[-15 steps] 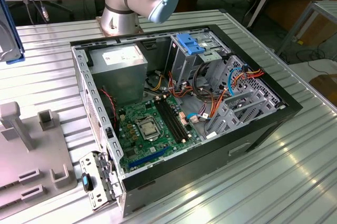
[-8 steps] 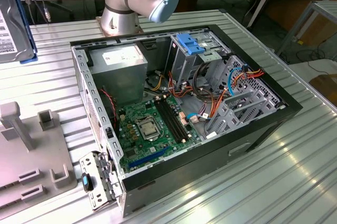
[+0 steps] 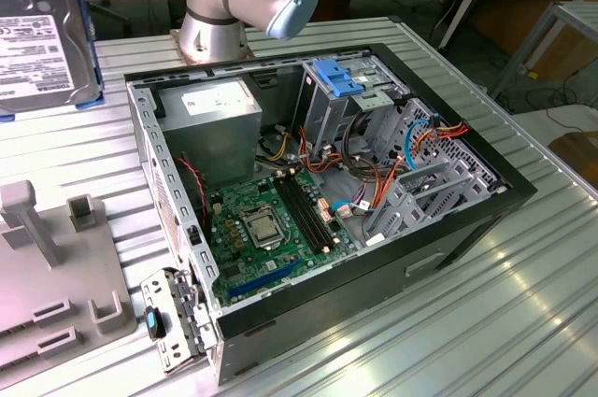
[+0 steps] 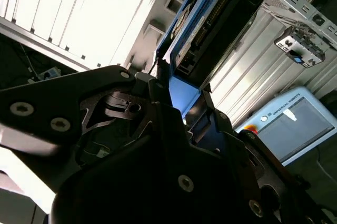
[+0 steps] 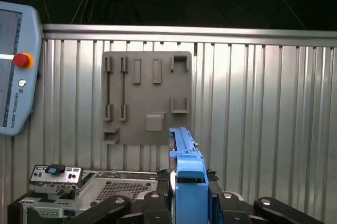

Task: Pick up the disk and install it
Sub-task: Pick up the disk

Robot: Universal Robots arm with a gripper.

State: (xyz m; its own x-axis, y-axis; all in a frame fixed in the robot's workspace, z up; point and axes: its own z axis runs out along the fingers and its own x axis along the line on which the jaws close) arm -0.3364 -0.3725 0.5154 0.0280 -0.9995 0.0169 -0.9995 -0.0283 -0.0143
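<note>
Slippage is your first worry. The claw (image 4: 181, 89) is clamped on one end of the disk (image 3: 37, 33), gripping its flat faces with a finger on the dark metal body, so I judge the flat slab could twist in that hold. You have it lifted clear of the ribbed metal bench (image 3: 486, 322), out past the open computer case (image 3: 458, 219), on the side where the grey fixture plate (image 5: 147, 76) lies. Loose orange, red and blue cables (image 3: 416, 149) drape beside the sheet-metal drive cage (image 3: 374, 107) and could snag the carrier's rails.
</note>
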